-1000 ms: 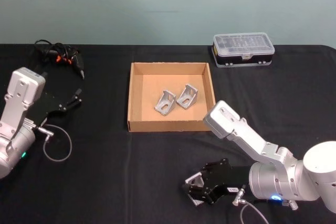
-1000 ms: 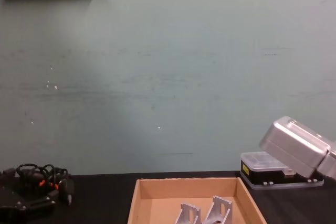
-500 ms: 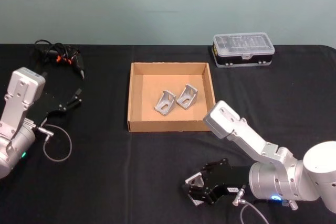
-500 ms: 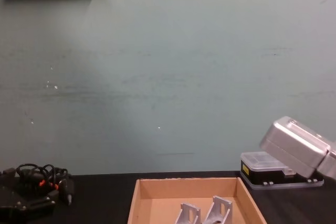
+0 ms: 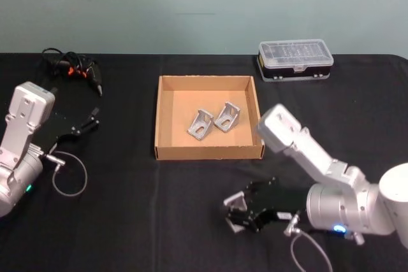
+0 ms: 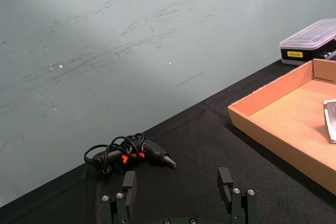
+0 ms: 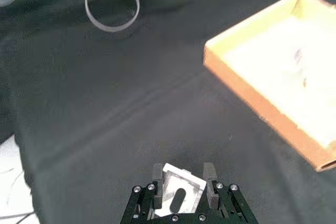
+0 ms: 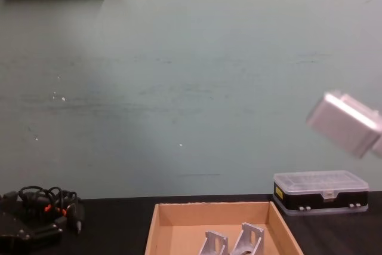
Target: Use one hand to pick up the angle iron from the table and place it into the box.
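**Inspector A:** Right gripper [image 5: 237, 214] status?

**Inspector B:** It is low over the black worktop [image 5: 127, 221], on the near side of the box [image 5: 208, 152] and well apart from it. The jaws are closed to the width of an angle iron [image 7: 178, 195] and grip it on both sides. In the right wrist view the bracket sits between the two fingers [image 7: 157, 174], slotted face showing. It is clear of the worktop.

**Inspector A:** Box contents?

**Inspector B:** Two more angle irons [image 5: 215, 120] lie side by side on the cardboard floor, toward its middle. The chest view shows them at its bottom edge.

**Inspector A:** Left gripper [image 6: 178, 203]?

**Inspector B:** Parked at the worktop's left side, away from the box. The jaws are wide apart with nothing between them.

**Inspector A:** Other items?

**Inspector B:** A clear-lidded plastic case [image 5: 295, 59] stands at the far right, beyond the box. A black tool with a coiled cable [image 5: 73, 68] lies at the far left. A loop of grey cable [image 5: 69, 173] hangs by the left arm.
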